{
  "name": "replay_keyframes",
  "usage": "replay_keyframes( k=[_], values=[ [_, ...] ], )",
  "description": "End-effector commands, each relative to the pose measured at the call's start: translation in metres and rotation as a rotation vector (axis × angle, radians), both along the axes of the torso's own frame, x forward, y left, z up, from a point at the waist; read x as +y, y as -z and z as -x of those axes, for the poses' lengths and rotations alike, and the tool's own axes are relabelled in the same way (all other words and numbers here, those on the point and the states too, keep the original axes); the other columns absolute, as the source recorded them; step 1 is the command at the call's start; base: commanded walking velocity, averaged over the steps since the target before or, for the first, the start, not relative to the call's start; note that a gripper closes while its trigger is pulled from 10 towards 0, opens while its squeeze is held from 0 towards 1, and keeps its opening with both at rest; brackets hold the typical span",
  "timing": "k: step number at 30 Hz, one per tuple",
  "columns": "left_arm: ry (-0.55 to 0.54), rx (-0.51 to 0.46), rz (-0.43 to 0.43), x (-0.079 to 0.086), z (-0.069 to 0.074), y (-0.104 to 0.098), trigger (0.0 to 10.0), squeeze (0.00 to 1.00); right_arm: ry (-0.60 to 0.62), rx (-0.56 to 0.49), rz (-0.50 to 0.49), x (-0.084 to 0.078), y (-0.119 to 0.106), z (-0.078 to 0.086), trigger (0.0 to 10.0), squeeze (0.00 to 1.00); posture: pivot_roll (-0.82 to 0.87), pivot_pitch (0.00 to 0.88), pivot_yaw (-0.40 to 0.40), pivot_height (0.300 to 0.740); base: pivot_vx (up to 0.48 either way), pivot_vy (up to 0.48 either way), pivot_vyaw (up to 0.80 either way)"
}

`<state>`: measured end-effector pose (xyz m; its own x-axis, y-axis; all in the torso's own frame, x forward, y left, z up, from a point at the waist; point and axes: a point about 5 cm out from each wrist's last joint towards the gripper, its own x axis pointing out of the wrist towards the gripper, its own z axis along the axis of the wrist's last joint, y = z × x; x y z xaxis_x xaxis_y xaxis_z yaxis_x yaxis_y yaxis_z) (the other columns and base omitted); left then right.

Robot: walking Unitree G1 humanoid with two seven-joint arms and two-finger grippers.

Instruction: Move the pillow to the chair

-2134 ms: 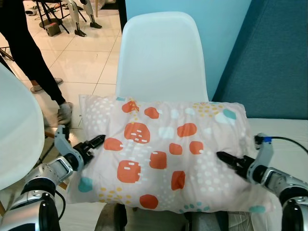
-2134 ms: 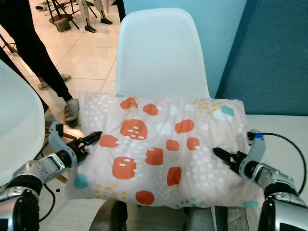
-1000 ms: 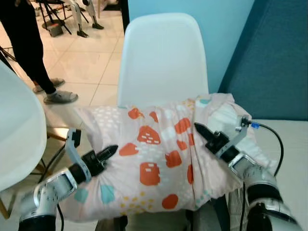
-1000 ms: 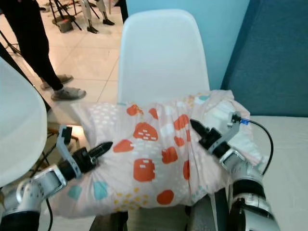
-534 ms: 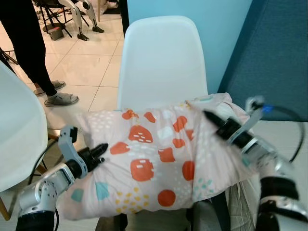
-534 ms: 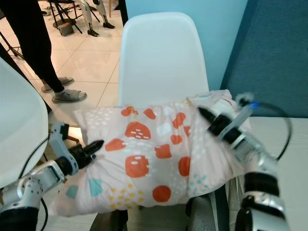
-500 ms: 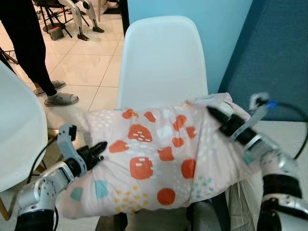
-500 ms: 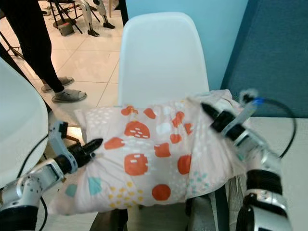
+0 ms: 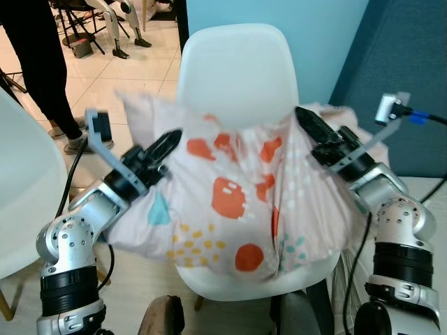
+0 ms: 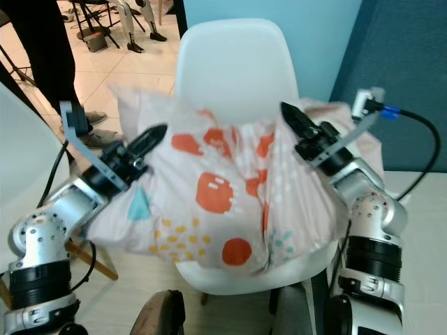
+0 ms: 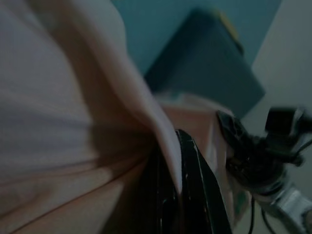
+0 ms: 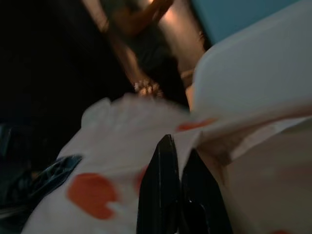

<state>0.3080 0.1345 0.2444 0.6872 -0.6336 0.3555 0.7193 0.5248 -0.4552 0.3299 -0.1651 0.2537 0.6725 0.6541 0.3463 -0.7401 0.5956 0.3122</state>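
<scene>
The pillow point(image 9: 230, 202) hung in front of the white chair point(image 9: 237, 77), its long axis running left to right across the chair's width, with its middle sagging down over the seat and its two ends lifted higher. The lower edge of the pillow draped onto the front part of the seat, whose white rim point(image 9: 293, 283) showed beneath it. The fabric was pale pink with orange patches, small yellow dots and a few teal marks, and it folded sharply down the middle-right, where a deep crease ran top to bottom.

The left pincer point(image 9: 167, 145) was at the pillow's left end, its two black fingers together with a fold of cloth clamped between them; the left wrist view showed the fabric drawn tight into the closed fingers point(image 11: 190, 195). The right pincer point(image 10: 297, 120) gripped the pillow's right end near the top, and the right wrist view likewise showed its fingers point(image 12: 168, 195) pinched shut on the cloth. The upper left corner of the pillow stood up beside the chair's backrest.

A second white chair point(image 9: 17, 202) sat at the robot's left. Behind it, a person's dark-trousered legs point(image 9: 42, 63) stood on the tiled floor point(image 9: 140, 70). A dark blue panel point(image 9: 412, 63) rose to the right of the chair.
</scene>
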Motion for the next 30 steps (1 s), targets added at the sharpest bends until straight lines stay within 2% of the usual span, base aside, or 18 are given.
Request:
replay_keyframes(
  k=[1, 5, 6, 9, 10, 11, 12, 13, 14, 15, 16, 18, 20, 22, 24, 26, 27, 30],
  values=[
    [-0.026, 0.031, -0.151, -0.022, -0.001, 0.015, 0.0, 0.0, 0.004, -0.027, 0.175, 0.026, 0.015, 0.004, 0.0, 0.0, 0.05, 0.088, 0.002, 0.587, 0.0, 0.0, 0.0],
    [-0.116, 0.077, -0.262, -0.03, -0.003, 0.039, 0.0, 0.0, 0.096, -0.032, 0.321, 0.04, 0.038, 0.005, 0.0, 0.0, 0.05, 0.085, 0.004, 0.587, 0.0, 0.0, 0.0],
    [-0.116, 0.077, -0.262, -0.03, -0.003, 0.039, 0.0, 0.0, 0.096, -0.032, 0.321, 0.04, 0.038, 0.005, 0.0, 0.0, 0.05, 0.085, 0.004, 0.587, 0.0, 0.0, 0.0],
    [-0.178, 0.082, -0.344, -0.028, -0.003, 0.048, 0.0, 0.0, 0.165, -0.031, 0.339, 0.042, 0.046, 0.005, 0.0, 0.0, 0.05, 0.084, 0.004, 0.587, 0.0, 0.0, 0.0],
    [-0.229, 0.071, -0.429, -0.027, -0.004, 0.052, 0.0, 0.0, 0.211, -0.033, 0.353, 0.042, 0.049, 0.005, 0.0, 0.0, 0.05, 0.084, 0.004, 0.587, 0.0, 0.0, 0.0],
    [-0.295, 0.053, -0.6, -0.028, -0.005, 0.064, 0.0, 0.0, 0.329, -0.035, 0.405, 0.041, 0.059, 0.003, 4.4, 0.0, 0.05, 0.081, 0.002, 0.587, 0.0, 0.0, 0.0],
    [-0.295, 0.053, -0.6, -0.028, -0.005, 0.064, 0.0, 0.0, 0.329, -0.035, 0.405, 0.041, 0.059, 0.003, 4.4, 0.0, 0.05, 0.081, 0.002, 0.587, 0.0, 0.0, 0.0],
    [-0.363, 0.086, -0.603, -0.027, -0.007, 0.07, 0.0, 0.0, 0.42, -0.005, 0.428, 0.039, 0.067, 0.002, 10.0, 0.0, 0.05, 0.082, 0.0, 0.587, 0.0, 0.0, 0.0],
    [-0.363, 0.086, -0.603, -0.027, -0.007, 0.07, 0.0, 0.0, 0.42, -0.005, 0.428, 0.039, 0.067, 0.002, 10.0, 0.0, 0.05, 0.082, 0.0, 0.587, 0.0, 0.0, 0.0],
    [-0.482, 0.156, -0.534, -0.022, -0.011, 0.076, 0.0, 0.0, 0.488, 0.034, 0.464, 0.041, 0.078, 0.002, 10.0, 0.0, 0.05, 0.079, -0.001, 0.587, 0.0, 0.0, 0.0],
    [-0.534, 0.18, -0.515, -0.019, -0.012, 0.079, 0.0, 0.0, 0.501, 0.041, 0.489, 0.042, 0.082, 0.002, 10.0, 0.0, 0.05, 0.079, -0.001, 0.587, 0.0, 0.0, 0.0],
    [-0.627, 0.208, -0.532, -0.013, -0.014, 0.083, 10.0, 0.0, 0.534, 0.009, 0.552, 0.044, 0.089, 0.004, 10.0, 0.0, 0.04, 0.078, 0.0, 0.587, 0.0, 0.0, 0.0],
    [-0.668, 0.213, -0.566, -0.011, -0.015, 0.087, 10.0, 0.0, 0.569, -0.034, 0.62, 0.044, 0.097, 0.007, 10.0, 0.0, 0.04, 0.075, -0.002, 0.587, 0.0, 0.0, 0.0],
    [-0.699, 0.213, -0.56, -0.01, -0.015, 0.087, 10.0, 0.0, 0.581, -0.016, 0.631, 0.043, 0.103, 0.009, 10.0, 0.0, 0.04, 0.075, -0.004, 0.587, 0.0, 0.0, 0.0],
    [-0.689, 0.142, -0.581, -0.013, -0.014, 0.083, 10.0, 0.0, 0.581, 0.016, 0.537, 0.042, 0.105, 0.012, 10.0, 0.0, 0.05, 0.074, -0.006, 0.587, 0.0, 0.0, 0.0],
    [-0.689, 0.122, -0.593, -0.014, -0.013, 0.083, 10.0, 0.0, 0.579, 0.019, 0.509, 0.043, 0.106, 0.013, 10.0, 0.0, 0.05, 0.074, -0.007, 0.587, 0.0, 0.0, 0.0],
    [-0.684, 0.099, -0.594, -0.016, -0.012, 0.082, 10.0, 0.0, 0.589, 0.038, 0.457, 0.042, 0.108, 0.015, 10.0, 0.0, 0.04, 0.074, -0.006, 0.598, 0.0, 0.0, 0.0],
    [-0.692, 0.086, -0.575, -0.017, -0.011, 0.082, 10.0, 0.0, 0.607, 0.029, 0.468, 0.043, 0.11, 0.017, 10.0, 0.0, 0.04, 0.074, -0.005, 0.608, 0.0, 0.0, 0.0]
  ],
)
